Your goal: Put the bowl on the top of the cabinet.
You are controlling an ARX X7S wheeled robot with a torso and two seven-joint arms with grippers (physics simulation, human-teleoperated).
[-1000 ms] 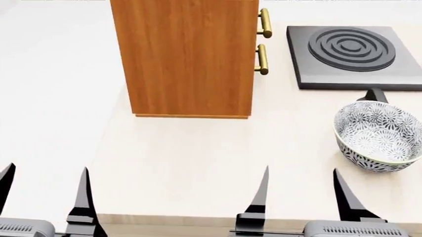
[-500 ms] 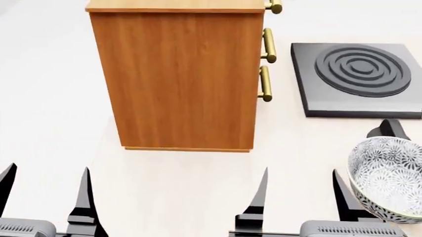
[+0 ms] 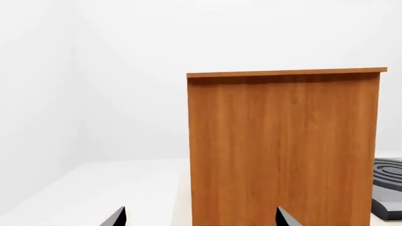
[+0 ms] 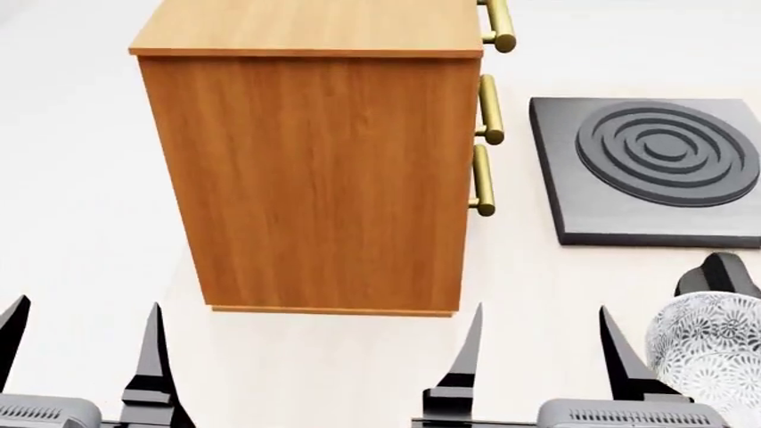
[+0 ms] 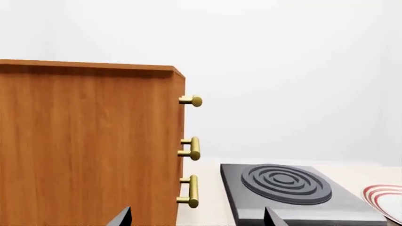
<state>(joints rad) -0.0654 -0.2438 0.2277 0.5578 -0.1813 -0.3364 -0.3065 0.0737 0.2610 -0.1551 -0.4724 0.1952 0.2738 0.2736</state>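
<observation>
- The bowl (image 4: 714, 348) is sitting on the surface (image 4: 345, 366) just outside the right gripper (image 4: 541, 334), whose fingers are spread wide and empty; the frame edge is cutting the bowl off.
- The left gripper (image 4: 81, 332) is gaping wide too, with one finger half out of view.
- The cabinet (image 4: 315, 160) is standing beyond both.

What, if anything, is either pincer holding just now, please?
Nothing: the left pincer and right pincer are open and empty; the bowl sits untouched.
</observation>
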